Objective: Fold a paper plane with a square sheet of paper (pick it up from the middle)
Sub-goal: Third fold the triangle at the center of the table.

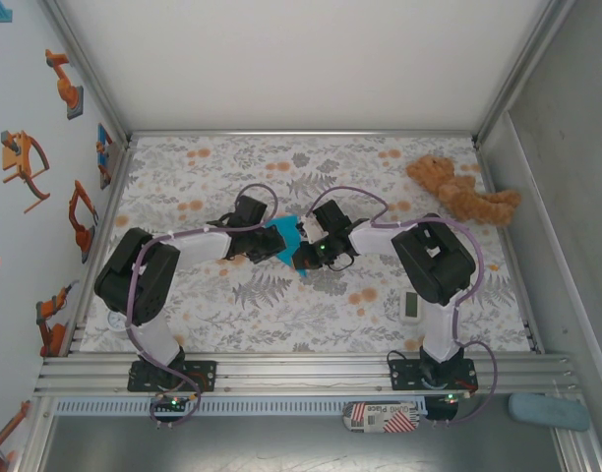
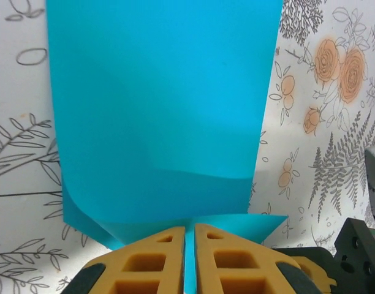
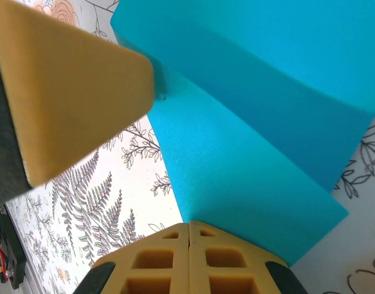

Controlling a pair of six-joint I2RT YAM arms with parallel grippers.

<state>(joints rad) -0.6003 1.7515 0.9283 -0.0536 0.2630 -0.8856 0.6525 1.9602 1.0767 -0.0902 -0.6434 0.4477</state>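
The square sheet of paper point(image 1: 279, 239) is being held over the middle of the floral tabletop point(image 1: 281, 315), pinched by the right pincer only. The left pincer point(image 2: 189, 228) is slightly open at one edge, with the sheet running away toward twelve o'clock. The right pincer point(image 3: 189, 225) is gripping another edge, the paper spreading toward one o'clock. Both arms are sitting equally near. The paper is showing thin, smooth and matte cyan, bending in soft folds rather than sharp creases.

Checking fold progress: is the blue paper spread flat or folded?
Folded, at least partly: the blue paper lies in overlapping layers, pinched by the right claw only.
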